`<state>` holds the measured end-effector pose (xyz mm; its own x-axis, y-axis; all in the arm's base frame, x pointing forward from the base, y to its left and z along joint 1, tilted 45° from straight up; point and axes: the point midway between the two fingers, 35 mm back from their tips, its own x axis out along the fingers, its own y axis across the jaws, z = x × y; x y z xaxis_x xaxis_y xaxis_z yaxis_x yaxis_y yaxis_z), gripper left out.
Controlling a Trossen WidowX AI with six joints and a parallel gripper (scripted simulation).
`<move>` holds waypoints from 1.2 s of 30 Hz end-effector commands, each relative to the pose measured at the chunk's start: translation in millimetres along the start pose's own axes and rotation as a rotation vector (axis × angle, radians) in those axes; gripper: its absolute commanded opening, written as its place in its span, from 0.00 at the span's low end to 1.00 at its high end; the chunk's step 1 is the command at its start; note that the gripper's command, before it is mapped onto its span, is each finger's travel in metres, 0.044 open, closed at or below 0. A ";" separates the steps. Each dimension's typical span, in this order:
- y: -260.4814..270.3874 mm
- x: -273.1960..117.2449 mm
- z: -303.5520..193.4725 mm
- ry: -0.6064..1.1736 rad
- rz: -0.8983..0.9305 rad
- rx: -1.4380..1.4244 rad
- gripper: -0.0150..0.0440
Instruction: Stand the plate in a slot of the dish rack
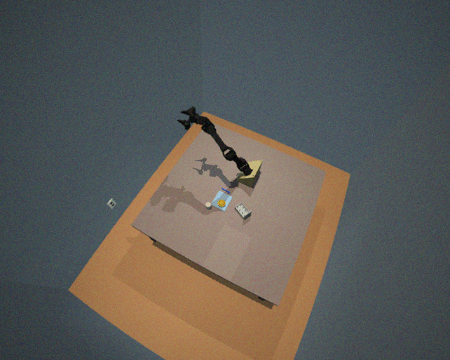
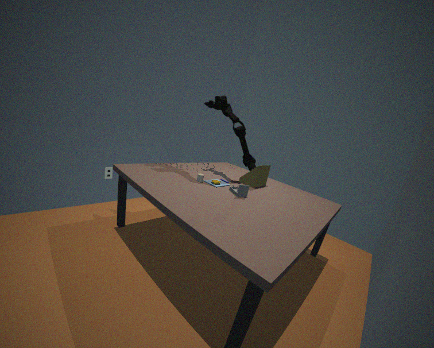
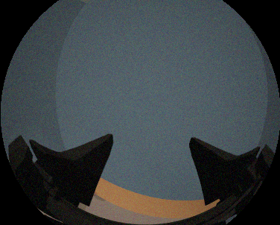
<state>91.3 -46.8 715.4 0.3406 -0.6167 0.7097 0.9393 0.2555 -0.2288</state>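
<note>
The black arm (image 1: pixel 217 138) (image 2: pixel 243 143) rises from an olive-yellow wedge-shaped base (image 1: pixel 250 180) (image 2: pixel 255 177) and leans out in a long, raised reach, its forearm bending over near the top so that the tool (image 1: pixel 179 116) (image 2: pixel 205 103) (image 3: pixel 153 141) points outward, high above the tabletop (image 1: pixel 283 207) (image 2: pixel 253 224). The tool's two pointed fingers stand wide apart with nothing between them; in the wrist view, mostly blue-grey wall (image 3: pixel 153 82) fills the gap, with a strip of orange floor (image 3: pixel 145 199) and a corner of tabletop low down. The plate (image 1: pixel 221 203) (image 2: pixel 216 181), round and yellow, lies flat on a light-blue square (image 1: pixel 216 198) (image 2: pixel 221 185), well apart from the tool and out of the dish rack (image 1: pixel 246 215) (image 2: pixel 243 190). The small grey rack stands near the square, on the tabletop. A blue pen-like stick (image 1: pixel 225 190) (image 2: pixel 224 180) lies just beside the square, toward the base, and a pale cylindrical cup (image 1: pixel 207 205) (image 2: pixel 200 177) stands upright close to another side. No writing is readable; a white wall outlet (image 1: pixel 111 203) (image 2: pixel 108 173) shows two dark sockets. Plate, square, cup and rack all sit well in from the tabletop's edges, with a visible gap between the square and the rack. High up, the tool has open air around it.
</note>
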 end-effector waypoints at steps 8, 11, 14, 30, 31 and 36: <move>-59.9 9.7 -40.9 0.017 -0.082 0.216 0.93; -71.1 13.0 -54.3 0.028 -0.100 0.268 0.93; -80.2 16.3 -67.9 0.043 -0.117 0.314 0.93; -103.4 34.3 -146.9 0.157 -0.187 0.514 0.93; -103.5 35.5 -152.5 0.167 -0.189 0.525 0.93; -101.4 41.6 -180.9 0.222 -0.199 0.578 0.93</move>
<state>15.2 -206.0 664.7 0.2183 -0.7803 0.5861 0.8469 0.4499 0.2835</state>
